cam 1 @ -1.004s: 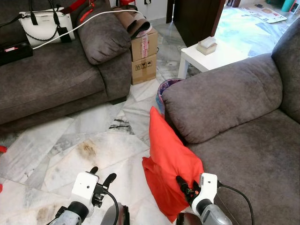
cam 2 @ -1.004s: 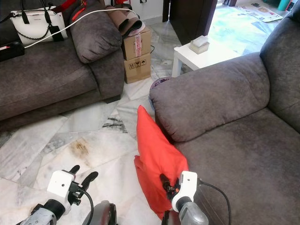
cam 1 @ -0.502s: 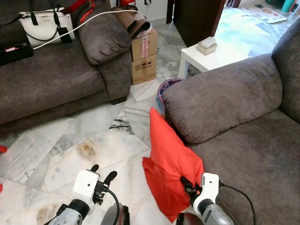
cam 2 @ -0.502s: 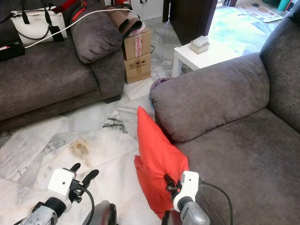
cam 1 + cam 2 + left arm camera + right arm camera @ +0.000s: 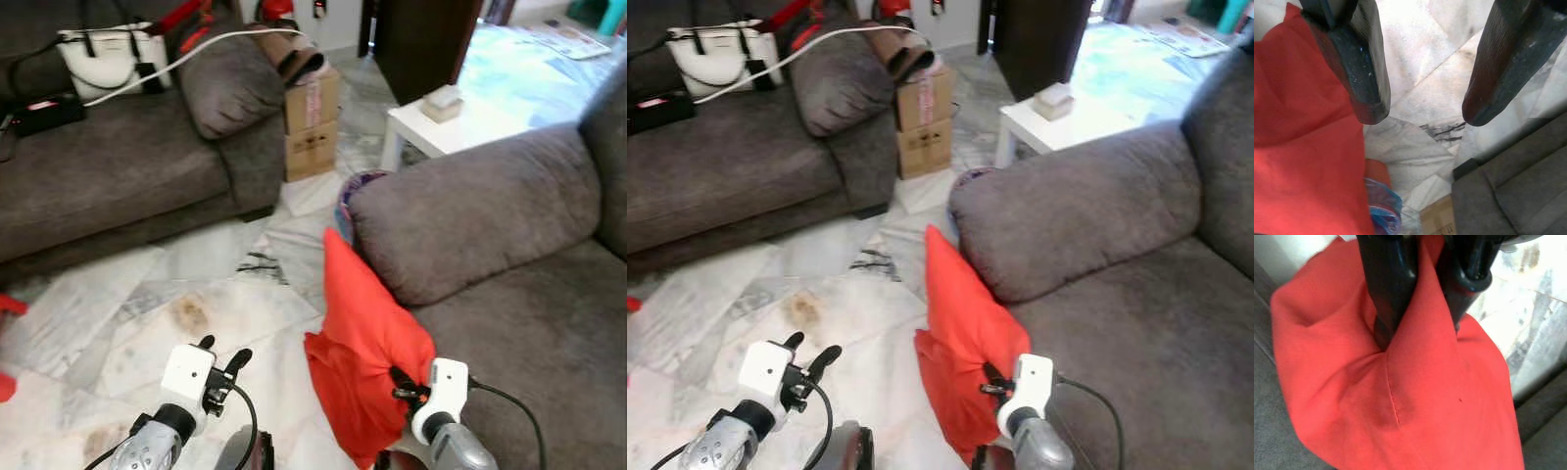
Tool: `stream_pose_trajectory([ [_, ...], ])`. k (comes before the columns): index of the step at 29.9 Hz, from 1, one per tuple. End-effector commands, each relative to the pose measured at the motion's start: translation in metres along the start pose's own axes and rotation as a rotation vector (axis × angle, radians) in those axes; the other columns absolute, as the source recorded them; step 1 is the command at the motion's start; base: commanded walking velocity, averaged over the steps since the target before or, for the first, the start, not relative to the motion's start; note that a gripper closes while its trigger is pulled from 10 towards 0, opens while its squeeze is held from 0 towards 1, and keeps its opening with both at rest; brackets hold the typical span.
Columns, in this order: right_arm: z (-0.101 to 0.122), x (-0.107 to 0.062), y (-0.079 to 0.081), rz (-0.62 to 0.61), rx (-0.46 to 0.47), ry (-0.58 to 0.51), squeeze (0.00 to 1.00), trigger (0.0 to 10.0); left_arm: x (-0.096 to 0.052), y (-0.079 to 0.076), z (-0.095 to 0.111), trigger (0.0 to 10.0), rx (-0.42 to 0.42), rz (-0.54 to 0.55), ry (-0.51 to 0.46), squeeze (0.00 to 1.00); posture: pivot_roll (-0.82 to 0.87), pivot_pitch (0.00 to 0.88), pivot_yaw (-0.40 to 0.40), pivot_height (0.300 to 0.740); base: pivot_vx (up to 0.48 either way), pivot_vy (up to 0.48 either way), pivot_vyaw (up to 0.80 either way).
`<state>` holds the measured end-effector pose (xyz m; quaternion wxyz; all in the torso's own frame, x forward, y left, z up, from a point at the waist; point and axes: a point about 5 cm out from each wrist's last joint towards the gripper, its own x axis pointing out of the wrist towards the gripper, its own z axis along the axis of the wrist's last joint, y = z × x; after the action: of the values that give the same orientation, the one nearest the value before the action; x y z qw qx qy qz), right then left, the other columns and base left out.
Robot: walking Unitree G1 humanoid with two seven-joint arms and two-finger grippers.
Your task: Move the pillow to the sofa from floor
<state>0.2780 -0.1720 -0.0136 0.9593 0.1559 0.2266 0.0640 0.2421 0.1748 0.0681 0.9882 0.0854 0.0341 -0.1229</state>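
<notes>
Gripping the pillow beside the sofa, my right end effector is clamped on fabric; my left end effector hovers spread, empty, above the floor.

A: How does the pillow look?

B: It is bright red-orange and soft, crumpled, standing on end with one corner pointing up.

A: Where is it?

B: It leans against the front of the grey sofa on the right, just below the armrest, with its lower part bunched close above the marble floor.
</notes>
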Motion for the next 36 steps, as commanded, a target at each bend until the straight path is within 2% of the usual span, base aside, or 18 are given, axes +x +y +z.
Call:
stream_pose_trajectory([
  [1, -0.012, -0.004, 0.0, -0.009, 0.02, 0.029, 0.0, 0.0, -0.002, 0.001, -0.009, 10.0, -0.023, 0.0, 0.028, 0.0, 0.13, 0.097, 0.044, 0.641, 0.0, 0.0, 0.44],
  [9, -0.012, -0.007, -0.003, -0.029, 0.026, -0.007, 0.0, 0.0, 0.012, -0.001, -0.007, 10.0, -0.029, -0.024, 0.01, 0.0, 0.08, 0.062, 0.062, 0.641, 0.0, 0.0, 0.44],
  [12, -0.014, -0.009, -0.004, -0.028, 0.039, -0.013, 0.0, 0.0, 0.015, -0.003, -0.007, 10.0, -0.028, -0.034, 0.005, 0.0, 0.08, 0.062, 0.064, 0.641, 0.0, 0.0, 0.42],
  [16, -0.016, -0.01, -0.005, -0.039, 0.003, -0.014, 0.0, 0.0, 0.015, -0.004, -0.009, 10.0, -0.029, -0.036, 0.006, 0.0, 0.07, 0.065, 0.056, 0.641, 0.0, 0.0, 0.21],
  [17, -0.016, -0.011, -0.006, -0.054, 0.011, -0.02, 0.0, 4.2, 0.015, -0.004, -0.009, 10.0, -0.03, -0.036, 0.006, 0.0, 0.07, 0.067, 0.055, 0.641, 0.0, 0.0, 0.0],
  [18, -0.015, -0.011, -0.008, -0.063, 0.018, -0.025, 0.0, 4.2, 0.015, -0.004, -0.009, 10.0, -0.03, -0.036, 0.006, 0.0, 0.07, 0.067, 0.055, 0.641, 0.0, 0.0, 0.0],
  [19, -0.015, -0.012, -0.009, -0.063, 0.021, -0.035, 0.0, 10.0, 0.015, -0.004, -0.01, 10.0, -0.032, -0.035, 0.005, 0.0, 0.07, 0.073, 0.053, 0.641, 0.0, 0.0, 0.0],
  [22, -0.013, -0.013, -0.008, -0.041, 0.02, -0.062, 0.0, 10.0, 0.016, -0.006, -0.01, 10.0, -0.035, -0.035, 0.002, 0.0, 0.06, 0.083, 0.05, 0.646, 0.0, 0.0, 0.0],
  [36, -0.012, -0.018, -0.016, -0.067, 0.018, -0.096, 0.0, 10.0, 0.019, -0.007, -0.011, 10.0, -0.044, -0.029, -0.003, 0.0, 0.05, 0.095, 0.041, 0.736, 0.0, 0.0, 0.0],
])
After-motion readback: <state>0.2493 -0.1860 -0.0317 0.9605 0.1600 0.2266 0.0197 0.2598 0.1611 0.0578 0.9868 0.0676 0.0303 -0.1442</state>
